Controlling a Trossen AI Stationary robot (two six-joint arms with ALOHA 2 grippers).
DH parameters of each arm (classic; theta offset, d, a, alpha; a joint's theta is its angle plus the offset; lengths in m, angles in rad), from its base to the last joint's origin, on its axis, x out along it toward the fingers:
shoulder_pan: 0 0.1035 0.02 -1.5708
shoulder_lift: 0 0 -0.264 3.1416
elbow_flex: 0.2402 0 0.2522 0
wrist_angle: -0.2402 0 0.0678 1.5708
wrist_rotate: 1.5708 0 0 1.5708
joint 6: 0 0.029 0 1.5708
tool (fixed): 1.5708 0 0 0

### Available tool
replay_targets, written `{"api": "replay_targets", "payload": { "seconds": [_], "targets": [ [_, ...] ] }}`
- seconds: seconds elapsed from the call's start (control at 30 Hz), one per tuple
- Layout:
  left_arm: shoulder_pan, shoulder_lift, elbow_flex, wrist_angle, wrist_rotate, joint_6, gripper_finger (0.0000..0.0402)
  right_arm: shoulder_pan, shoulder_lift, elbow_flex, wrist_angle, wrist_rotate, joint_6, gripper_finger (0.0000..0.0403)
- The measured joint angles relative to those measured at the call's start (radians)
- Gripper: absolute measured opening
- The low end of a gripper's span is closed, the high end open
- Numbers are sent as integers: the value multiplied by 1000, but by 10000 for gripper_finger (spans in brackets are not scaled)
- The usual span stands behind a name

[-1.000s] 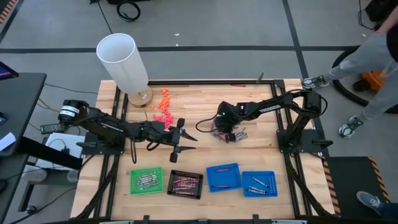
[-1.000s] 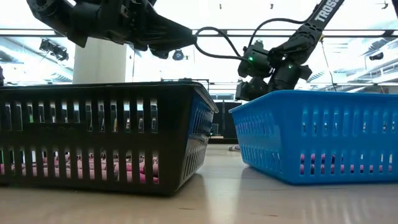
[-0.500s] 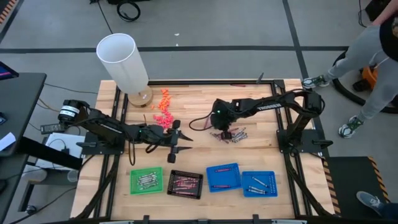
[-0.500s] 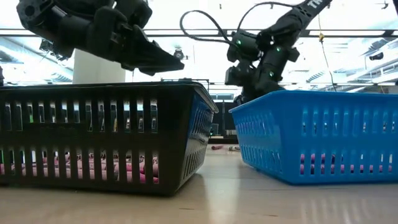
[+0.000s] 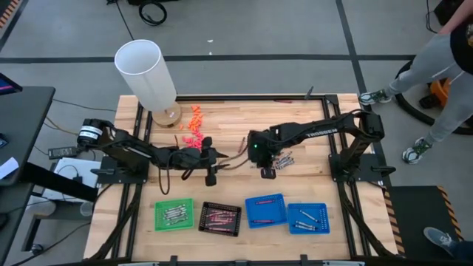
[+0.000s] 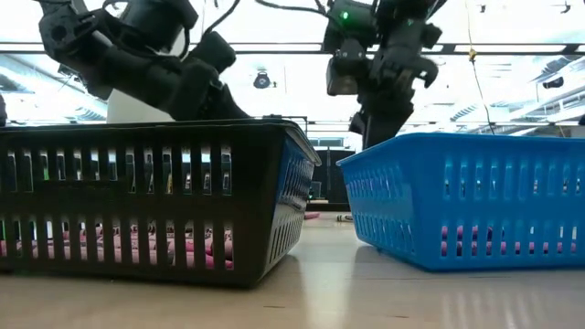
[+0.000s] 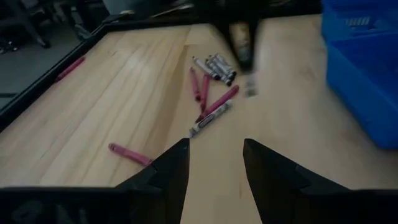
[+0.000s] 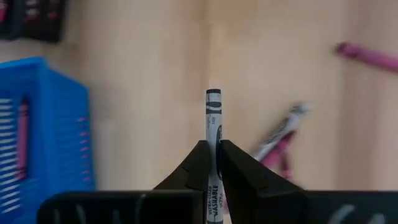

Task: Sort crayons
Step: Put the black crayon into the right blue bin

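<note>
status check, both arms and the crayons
Right gripper shut on a grey crayon, above the table. Left gripper open, facing the loose crayons. Nothing blocking.

High cam overhead, low cam table-level, wrists close-in.

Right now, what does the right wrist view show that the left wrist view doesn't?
Only the right wrist view shows a red crayon lying inside a blue tray and a corner of the black tray.

Only the left wrist view shows the left claw open and empty, the cluster of grey crayons, and a lone red crayon nearer that claw.

Both show bare wooden table with loose crayons and a blue tray.
</note>
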Motion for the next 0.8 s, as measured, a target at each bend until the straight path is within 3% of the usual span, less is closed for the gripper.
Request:
{"api": "replay_targets", "payload": {
  "seconds": [0.43,0.8],
  "targets": [
    [17,23,0,14,-26,-3,162,192,-9,10,-203,-17,238,39],
    [17,23,0,22,-28,-12,162,368,-103,9,-368,-5,499,39]
  ]
}}
